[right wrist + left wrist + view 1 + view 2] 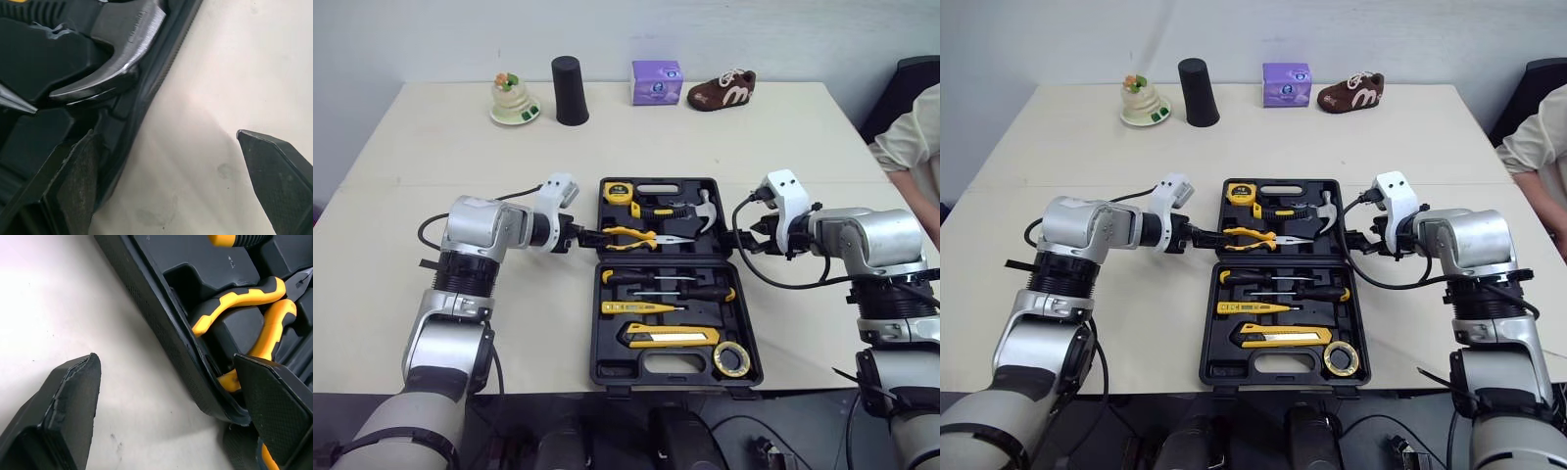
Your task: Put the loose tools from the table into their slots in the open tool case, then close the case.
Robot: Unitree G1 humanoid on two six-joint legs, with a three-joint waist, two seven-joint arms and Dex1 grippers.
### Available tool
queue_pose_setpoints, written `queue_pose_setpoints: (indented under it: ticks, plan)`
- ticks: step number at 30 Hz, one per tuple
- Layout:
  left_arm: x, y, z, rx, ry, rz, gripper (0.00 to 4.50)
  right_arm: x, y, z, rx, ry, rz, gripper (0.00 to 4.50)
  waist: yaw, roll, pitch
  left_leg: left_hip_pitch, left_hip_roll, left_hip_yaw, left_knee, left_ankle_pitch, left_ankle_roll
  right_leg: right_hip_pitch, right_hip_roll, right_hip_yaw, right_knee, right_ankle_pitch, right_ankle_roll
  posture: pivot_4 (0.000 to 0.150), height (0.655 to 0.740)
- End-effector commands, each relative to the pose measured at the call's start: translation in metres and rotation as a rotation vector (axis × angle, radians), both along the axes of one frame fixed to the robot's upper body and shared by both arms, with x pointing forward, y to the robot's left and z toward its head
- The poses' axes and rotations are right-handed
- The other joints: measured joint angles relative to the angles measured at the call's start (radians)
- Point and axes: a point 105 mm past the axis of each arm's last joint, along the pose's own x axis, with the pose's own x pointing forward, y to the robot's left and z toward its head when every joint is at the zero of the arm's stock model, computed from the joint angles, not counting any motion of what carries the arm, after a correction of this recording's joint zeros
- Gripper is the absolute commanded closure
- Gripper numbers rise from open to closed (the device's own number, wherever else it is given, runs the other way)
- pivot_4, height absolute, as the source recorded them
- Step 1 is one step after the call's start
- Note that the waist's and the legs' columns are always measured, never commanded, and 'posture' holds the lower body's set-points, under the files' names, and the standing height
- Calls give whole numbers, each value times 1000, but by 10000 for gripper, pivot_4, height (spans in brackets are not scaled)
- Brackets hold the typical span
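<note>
The tape roll (732,358) and yellow knife (671,338) lay in the near half of the open case (595,323), nearer the robot than both grippers. The left gripper (580,235) stood spread astride the case's left wall, one finger (274,401) inside over a handle of the pliers (631,237), contact impossible to tell, the other (63,416) outside above the table (431,157). The right gripper (165,133), likewise spread, straddled the right wall, with one finger inside just beside the head of the hammer (112,54) and the other out over the table.
</note>
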Motion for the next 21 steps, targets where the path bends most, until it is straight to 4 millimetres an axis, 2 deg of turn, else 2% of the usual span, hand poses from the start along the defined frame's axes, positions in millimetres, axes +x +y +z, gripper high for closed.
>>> queue_pose_setpoints:
  ticks: [1,3,4,7,11,13,14,16,18,21]
  plan:
    - [2,-6,-7,27,21,16,235,5,0,9,-26,-43,2,0,0,0,0,0,0,0,0,0,0,0,0,0,0,0,0,1500,7304]
    - [2,-6,-14,46,31,21,235,7,3,8,-24,-48,8,0,1,0,0,0,0,0,0,0,0,0,0,0,0,0,0,1500,7304]
    - [2,-6,-18,53,38,24,2719,8,3,6,-20,-46,2,0,1,0,0,0,0,0,0,0,0,0,0,0,0,0,0,1500,7304]
    - [1,-7,-30,36,88,40,12570,10,5,-2,-32,-28,3,7998,-1,1,-1,1,0,0,1,1,0,1,0,0,1,0,0,1500,7304]
    - [-2,-9,-41,46,122,37,31751,9,8,-6,-25,-7,10,29085,-1,1,-1,2,0,-1,1,1,0,2,0,-1,1,0,0,1500,7304]
    - [-5,-11,-46,55,130,29,38303,9,10,-5,-23,-9,11,39730,-1,3,-2,5,0,-2,1,1,0,6,0,-1,1,0,0,1500,7304]
    - [-6,-12,-48,60,129,23,39845,9,10,-4,-21,-11,10,44682,-2,3,-2,9,0,-2,0,1,0,10,0,-2,-1,0,0,1500,7304]
    - [-7,-13,-49,64,125,20,40285,9,11,-3,-16,-15,7,45000,-3,3,-2,17,0,-2,-1,0,0,18,0,-1,-2,0,0,1500,7304]
    - [-7,-15,-46,51,113,14,40540,8,12,-1,-14,-23,7,45000,-3,3,-2,17,-1,-2,-2,0,0,18,0,-2,-2,0,0,1500,7304]
    - [-6,-26,-28,-11,37,-27,40543,9,13,6,-22,-71,14,45000,-3,3,-2,17,-1,-2,-2,0,0,18,0,-2,-3,0,0,1500,7304]
